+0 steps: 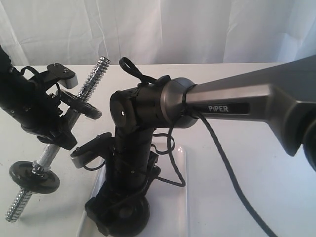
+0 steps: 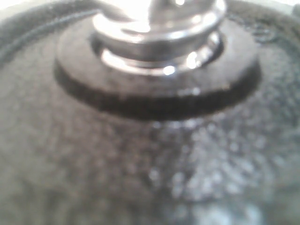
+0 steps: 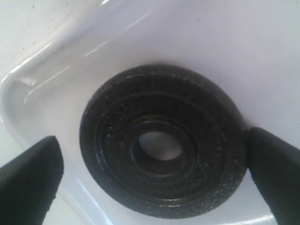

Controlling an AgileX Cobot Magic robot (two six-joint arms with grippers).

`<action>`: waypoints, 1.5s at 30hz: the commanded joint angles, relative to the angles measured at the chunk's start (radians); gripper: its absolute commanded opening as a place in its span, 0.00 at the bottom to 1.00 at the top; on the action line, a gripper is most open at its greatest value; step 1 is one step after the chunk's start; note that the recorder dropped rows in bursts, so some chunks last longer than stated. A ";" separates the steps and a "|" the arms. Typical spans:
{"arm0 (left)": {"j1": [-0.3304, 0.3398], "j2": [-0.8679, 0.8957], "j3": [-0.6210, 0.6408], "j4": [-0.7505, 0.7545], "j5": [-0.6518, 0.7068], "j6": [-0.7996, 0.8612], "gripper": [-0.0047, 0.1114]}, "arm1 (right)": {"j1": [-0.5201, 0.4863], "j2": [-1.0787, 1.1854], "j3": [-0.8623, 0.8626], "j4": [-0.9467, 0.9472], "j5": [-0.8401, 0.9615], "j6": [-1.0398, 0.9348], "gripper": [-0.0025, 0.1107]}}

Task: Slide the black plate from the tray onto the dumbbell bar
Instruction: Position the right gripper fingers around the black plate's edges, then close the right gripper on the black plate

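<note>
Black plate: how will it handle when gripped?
Black plate looks like solid cast metal, so probably heavy for its size and rigid. Pebbled matte rim should grip decently. Lying flat on the glossy tray, it may skid when nudged.

The black plate (image 3: 117, 136) lies flat in a corner of the tray (image 3: 211, 42), and the low rim curves close round two sides of it, so you have little room there. Your right fingers (image 3: 276, 173) straddle it spread wide, one just at its edge, the other apart near the rim. The right arm (image 1: 237, 98) and its cable (image 1: 222, 148) fill the space above the tray. To the left, the dumbbell bar (image 1: 94, 76) slants in the left gripper (image 1: 64, 126). Its upper threaded end stands bare above a disc (image 1: 84, 106). The desk (image 1: 207, 71) behind lies open.
</note>
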State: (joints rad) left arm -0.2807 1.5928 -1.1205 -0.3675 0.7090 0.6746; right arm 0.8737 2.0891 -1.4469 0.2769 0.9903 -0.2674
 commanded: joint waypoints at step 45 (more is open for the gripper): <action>-0.001 -0.062 -0.025 -0.095 -0.006 -0.010 0.04 | 0.044 0.027 0.011 -0.096 -0.074 0.167 0.95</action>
State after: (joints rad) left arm -0.2807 1.5928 -1.1205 -0.3675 0.7071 0.6709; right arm 0.9103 2.0891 -1.4469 0.1785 0.9361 -0.0981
